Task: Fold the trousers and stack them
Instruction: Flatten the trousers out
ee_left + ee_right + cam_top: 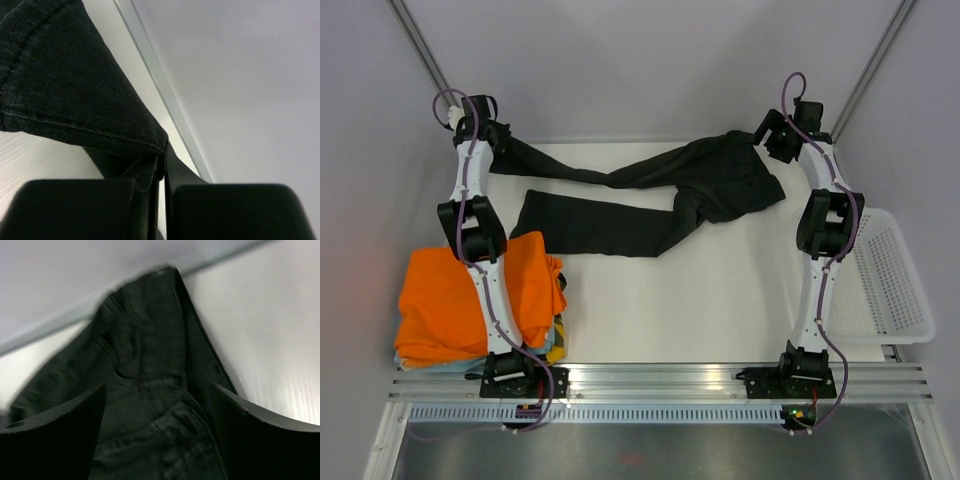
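The left end effector (162,165) pinches a leg hem of the black long-legged fabric trousers (650,200), seemingly to stretch them; the right end effector (157,387), spread, straddles the waist.

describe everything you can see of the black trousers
The trousers are black and denim-like, with stitched seams and hems. They lie unfolded and wrinkled across the far half of the table, with the waist to the right and both legs running left. The far leg's hem corner is pinched in the shut left claw. The right claw is open over the waist end, and whether it touches the fabric is unclear.
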`<state>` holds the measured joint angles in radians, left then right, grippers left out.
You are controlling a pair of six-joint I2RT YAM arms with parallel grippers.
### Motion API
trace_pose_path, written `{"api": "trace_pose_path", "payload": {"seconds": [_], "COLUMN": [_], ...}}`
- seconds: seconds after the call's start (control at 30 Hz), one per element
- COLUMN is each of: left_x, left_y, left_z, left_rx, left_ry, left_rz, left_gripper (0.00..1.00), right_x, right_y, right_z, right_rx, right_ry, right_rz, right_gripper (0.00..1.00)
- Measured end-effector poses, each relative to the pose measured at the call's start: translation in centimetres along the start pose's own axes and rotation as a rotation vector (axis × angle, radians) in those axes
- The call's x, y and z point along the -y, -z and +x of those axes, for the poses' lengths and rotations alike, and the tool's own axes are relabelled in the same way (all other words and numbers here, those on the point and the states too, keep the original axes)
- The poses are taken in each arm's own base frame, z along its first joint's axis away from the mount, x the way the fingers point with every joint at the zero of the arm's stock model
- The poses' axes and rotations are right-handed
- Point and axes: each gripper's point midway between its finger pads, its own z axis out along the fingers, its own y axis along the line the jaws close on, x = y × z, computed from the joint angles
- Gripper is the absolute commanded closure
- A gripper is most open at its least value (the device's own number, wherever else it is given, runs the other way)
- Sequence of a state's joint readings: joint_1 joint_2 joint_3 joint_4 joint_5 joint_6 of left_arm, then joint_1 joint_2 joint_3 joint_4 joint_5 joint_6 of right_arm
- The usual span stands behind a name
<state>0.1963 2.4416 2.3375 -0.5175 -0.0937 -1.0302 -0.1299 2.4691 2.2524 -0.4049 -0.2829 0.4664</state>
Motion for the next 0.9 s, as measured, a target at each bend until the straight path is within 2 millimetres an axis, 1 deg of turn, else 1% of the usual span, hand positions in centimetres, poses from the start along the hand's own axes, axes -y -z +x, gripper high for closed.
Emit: {"api": "trace_pose_path", "payload": {"seconds": [0.17, 0.27, 0.3, 0.37, 0.4, 0.47, 0.5, 0.53, 0.57, 0.67, 0.73, 0.8, 0.9], "left_x": [-0.2, -0.1, 0.0, 0.4, 0.6, 1.0, 1.2, 1.2, 1.2, 0.6, 0.0, -0.6, -1.6], "left_y": [2.2, 3.2, 3.6, 4.3, 4.7, 5.2, 5.4, 5.6, 5.7, 6.6, 7.4, 8.5, 10.7], "left_z": [-0.2, -0.4, -0.6, -0.9, -1.1, -1.4, -1.5, -1.6, -1.6, -1.6, -1.6, -1.8, -2.4], "left_rx": [-0.023, -0.026, -0.026, -0.023, -0.019, -0.013, -0.011, -0.011, -0.013, -0.026, -0.035, -0.037, -0.038], "left_ry": [-0.029, -0.042, -0.047, -0.057, -0.062, -0.072, -0.078, -0.084, -0.091, -0.124, -0.156, -0.183, -0.227], "left_rz": [-0.039, -0.045, -0.045, -0.04, -0.034, -0.024, -0.021, -0.019, -0.023, -0.053, -0.08, -0.115, -0.174], "left_gripper": [0.98, 0.98, 0.98, 0.98, 0.98, 0.98, 0.98, 0.98, 0.98, 0.98, 0.98, 0.98, 0.98], "right_x": [3.0, 4.3, 4.7, 4.7, 4.8, 5.0, 5.0, 4.9, 4.7, 3.8, 3.0, 1.8, 0.4], "right_y": [0.0, 0.2, 0.3, 0.4, 0.7, 1.1, 1.4, 1.7, 2.2, 4.5, 6.4, 8.8, 12.9], "right_z": [5.3, 8.2, 8.9, 9.2, 9.5, 10.6, 10.9, 11.2, 11.4, 13.2, 15.1, 17.1, 19.2], "right_rx": [-0.148, -0.23, -0.249, -0.252, -0.261, -0.287, -0.295, -0.303, -0.309, -0.361, -0.416, -0.474, -0.531], "right_ry": [0.065, 0.089, 0.093, 0.111, 0.117, 0.127, 0.125, 0.125, 0.124, 0.119, 0.117, 0.12, 0.115], "right_rz": [0.132, 0.191, 0.211, 0.227, 0.238, 0.258, 0.263, 0.267, 0.275, 0.311, 0.331, 0.347, 0.379], "right_gripper": [0.12, 0.16, 0.21, 0.3, 0.42, 0.61, 0.82, 0.94, 1.0, 1.0, 1.0, 1.0, 1.0]}}
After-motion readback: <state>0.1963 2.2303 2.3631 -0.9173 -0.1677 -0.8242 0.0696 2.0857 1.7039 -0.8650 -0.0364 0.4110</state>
